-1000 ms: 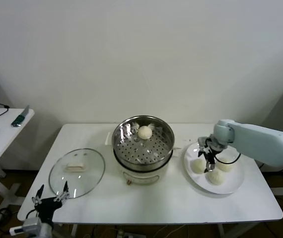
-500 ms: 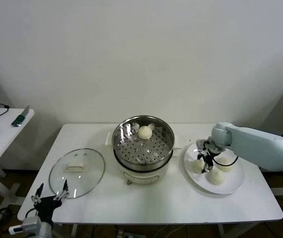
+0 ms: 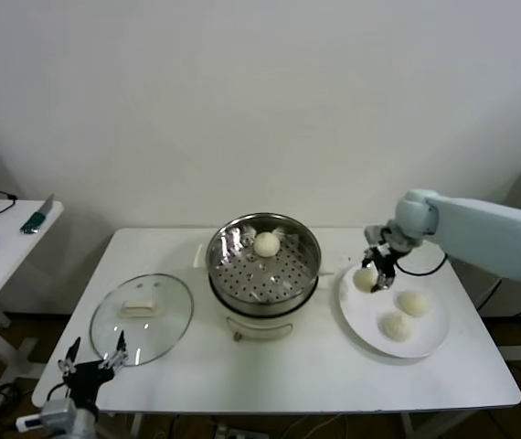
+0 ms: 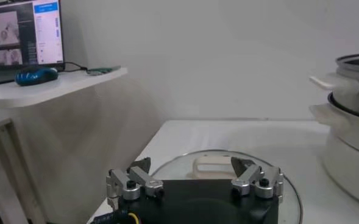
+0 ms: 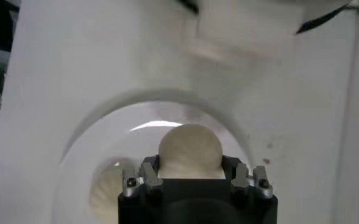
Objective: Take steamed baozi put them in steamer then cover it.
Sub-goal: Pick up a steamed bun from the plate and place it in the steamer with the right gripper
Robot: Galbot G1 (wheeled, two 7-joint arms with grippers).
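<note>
Right gripper (image 3: 377, 272) now pinches one baozi (image 3: 365, 279) and has lifted it off the white plate (image 3: 428, 342), where a second ago it hung spread over three; two baozi (image 3: 405, 315) remain there. Another bun (image 3: 266, 243) sits in the steamer (image 3: 263, 263). The cover (image 3: 142, 316) lies on the table (image 3: 315, 375), unmoved. Left gripper (image 3: 94, 362) stays parked low near the cover, fingers spread.
</note>
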